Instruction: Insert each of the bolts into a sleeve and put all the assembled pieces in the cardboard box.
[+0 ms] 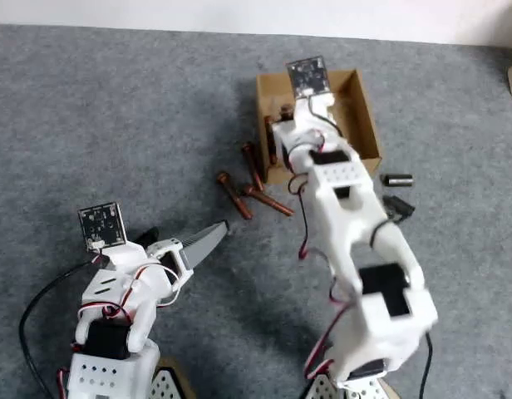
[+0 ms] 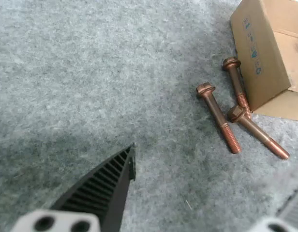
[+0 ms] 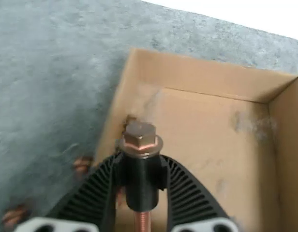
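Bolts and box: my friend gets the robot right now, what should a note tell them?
Right gripper: shut on a black sleeve with a bolt pushed through it, held over the cardboard box.
Left gripper: open, holding nothing, low over the carpet near the loose bolts.
Three loose bolts lie on the carpet beside the box. Two dark sleeves, it seems, lie on the other side of the right arm.
Done: two bolts sleeved, one of them already in the box.
Left: drop the held piece in the box, then sleeve and box the three loose bolts.
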`<state>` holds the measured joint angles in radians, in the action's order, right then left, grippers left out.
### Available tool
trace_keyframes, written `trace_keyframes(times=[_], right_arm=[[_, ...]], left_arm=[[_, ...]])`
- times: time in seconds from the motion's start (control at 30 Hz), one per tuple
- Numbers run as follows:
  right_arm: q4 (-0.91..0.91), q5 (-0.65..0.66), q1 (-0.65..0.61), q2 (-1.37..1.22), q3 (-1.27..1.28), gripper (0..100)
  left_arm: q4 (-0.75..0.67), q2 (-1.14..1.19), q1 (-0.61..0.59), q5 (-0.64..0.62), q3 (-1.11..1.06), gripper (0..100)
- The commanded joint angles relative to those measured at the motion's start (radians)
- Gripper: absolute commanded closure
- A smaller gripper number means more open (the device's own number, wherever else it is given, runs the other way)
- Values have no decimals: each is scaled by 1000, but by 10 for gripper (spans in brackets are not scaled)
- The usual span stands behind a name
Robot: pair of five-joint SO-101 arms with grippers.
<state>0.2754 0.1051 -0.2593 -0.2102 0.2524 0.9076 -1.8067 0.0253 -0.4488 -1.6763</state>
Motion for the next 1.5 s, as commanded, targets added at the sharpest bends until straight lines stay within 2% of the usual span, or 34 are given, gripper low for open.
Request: trace_keyframes(times=[0.0, 0.07, 0.23, 0.37, 0.43, 0.57, 0.67, 0.83, 1.0, 1.37, 1.47], right_arm=[[-22, -94, 44, -74, -163, 995], [-22, -141, 48, -117, -196, 995], [25, -149, 25, -151, -206, 986], [242, -153, 8, -147, -237, 858], [292, -150, 13, -131, -286, 878], [364, -153, 61, -36, -328, 990], [446, -170, 93, 67, -326, 981], [656, -387, 213, 168, -326, 978], [774, -529, 343, 179, -326, 978], [806, -689, 452, 176, -321, 978], [805, -787, 453, 176, -274, 967]], left_arm=[[2, -7, -12, 9, -19, 533], [2, -7, -12, 9, -19, 533], [2, -7, -12, 9, -19, 533], [2, -7, -12, 9, -19, 533], [3, -7, -12, 9, -19, 533], [3, -7, -12, 9, -19, 533], [3, -5, -12, 9, -19, 533], [3, -5, -12, 9, -19, 533], [3, -5, -12, 9, -19, 533], [5, -5, -12, 9, -19, 533], [5, -5, -12, 9, -19, 533]])
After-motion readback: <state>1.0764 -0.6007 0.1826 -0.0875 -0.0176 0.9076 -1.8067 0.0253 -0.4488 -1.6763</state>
